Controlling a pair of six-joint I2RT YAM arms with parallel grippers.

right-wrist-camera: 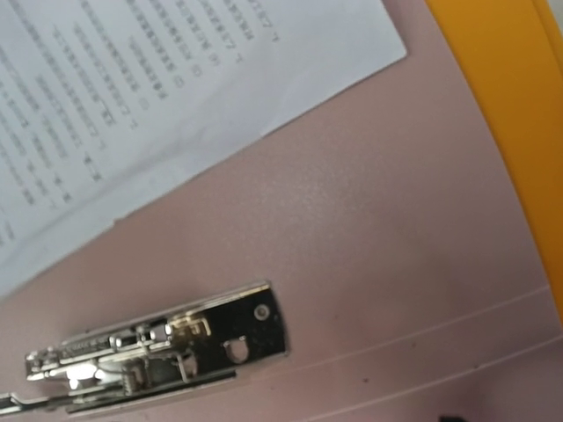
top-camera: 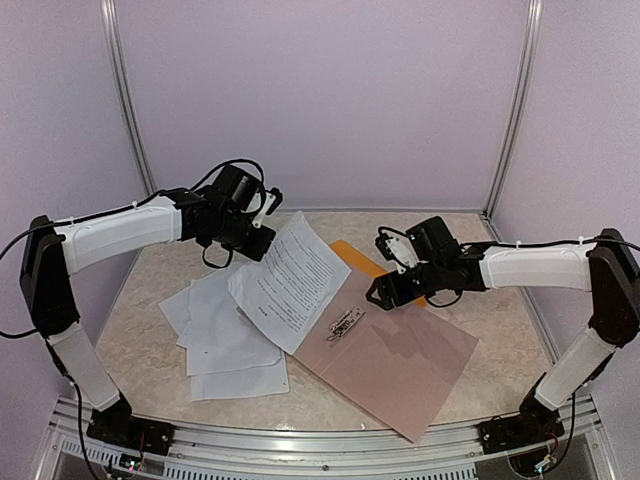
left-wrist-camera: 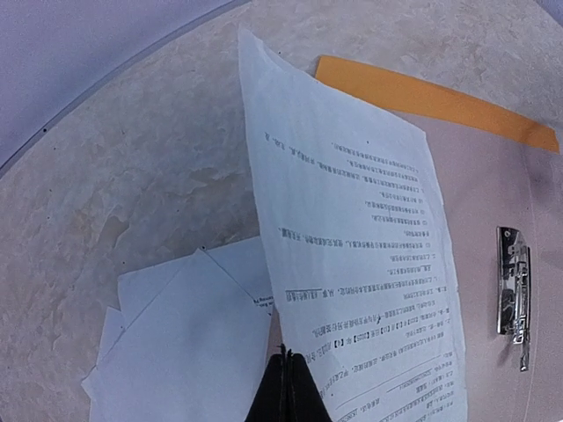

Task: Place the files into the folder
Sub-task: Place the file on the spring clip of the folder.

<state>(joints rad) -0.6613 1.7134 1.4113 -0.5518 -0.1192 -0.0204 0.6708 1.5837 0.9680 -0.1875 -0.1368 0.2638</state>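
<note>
Top external, left claw (top-camera: 263,222) pinching printed sheet (top-camera: 290,280), overlapping orange folder (top-camera: 356,259)

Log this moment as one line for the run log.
left hand shut on sheet | sheet tilted, partly over pink board | right hand open near clip | other sheets piled on table

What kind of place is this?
Probably a robot test booth, not an office: plain lilac walls on metal posts enclose one table, with the left arm and right arm bolted at its near rail.
</note>
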